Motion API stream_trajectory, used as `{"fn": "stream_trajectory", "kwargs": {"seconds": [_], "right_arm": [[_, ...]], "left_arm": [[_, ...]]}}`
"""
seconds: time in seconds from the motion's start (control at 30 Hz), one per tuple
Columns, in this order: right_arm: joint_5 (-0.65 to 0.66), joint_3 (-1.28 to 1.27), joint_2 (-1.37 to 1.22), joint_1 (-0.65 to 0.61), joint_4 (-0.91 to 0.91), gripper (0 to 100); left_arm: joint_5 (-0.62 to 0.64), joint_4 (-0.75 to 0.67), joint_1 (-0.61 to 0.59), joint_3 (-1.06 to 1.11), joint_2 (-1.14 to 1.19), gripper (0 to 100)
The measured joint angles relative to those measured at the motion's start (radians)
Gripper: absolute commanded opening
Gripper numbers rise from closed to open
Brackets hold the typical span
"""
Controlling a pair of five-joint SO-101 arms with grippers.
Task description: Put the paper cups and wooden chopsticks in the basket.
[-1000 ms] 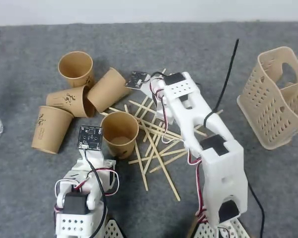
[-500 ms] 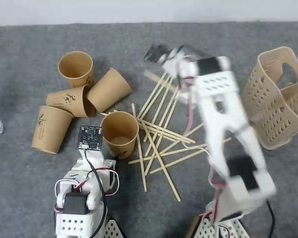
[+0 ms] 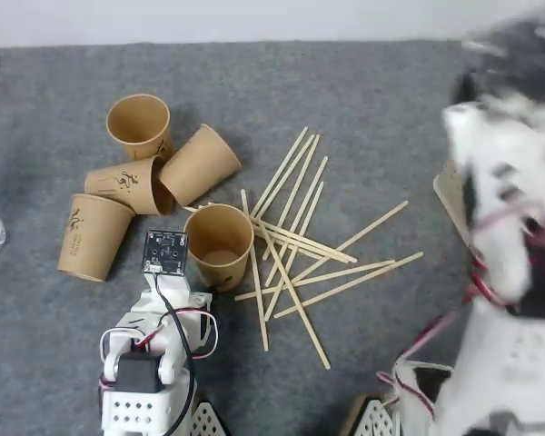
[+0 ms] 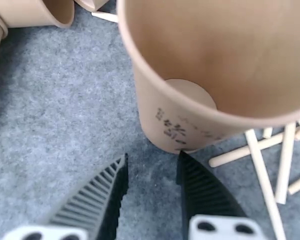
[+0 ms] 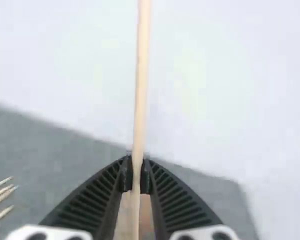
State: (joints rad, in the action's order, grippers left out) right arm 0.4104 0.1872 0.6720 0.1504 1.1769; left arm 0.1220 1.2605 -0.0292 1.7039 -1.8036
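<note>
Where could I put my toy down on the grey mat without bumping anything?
Bare grey mat lies beyond the thin wooden chopsticks, toward the white wall. Another free patch sits beside the left white robot arm, nearer than the brown paper cups. The middle is crowded.

The arms [image 3: 141, 404] are wearing white shells and red-and-black cables [image 3: 174, 318], the left hand [image 4: 153, 159] and right hand [image 5: 133, 167] showing black ribbed fingers.

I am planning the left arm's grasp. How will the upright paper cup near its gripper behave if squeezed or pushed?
The upright paper cup looks empty and thin-walled, so it is probably light and could slide or tip when pushed. Its open rim may dent if the left gripper squeezes hard.
</note>
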Motion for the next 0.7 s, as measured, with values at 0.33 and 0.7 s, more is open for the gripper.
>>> {"fn": "stream_trajectory", "kwargs": {"seconds": [0.33,0.7], "right_arm": [[-0.285,-0.509,0.123,0.333,-0.400,0.6],[-0.275,-0.970,0.267,0.345,-0.766,1.3]], "left_arm": [[0.000,0.000,0.000,0.000,0.000,17],[0.000,0.000,0.000,0.000,0.000,17]]}}
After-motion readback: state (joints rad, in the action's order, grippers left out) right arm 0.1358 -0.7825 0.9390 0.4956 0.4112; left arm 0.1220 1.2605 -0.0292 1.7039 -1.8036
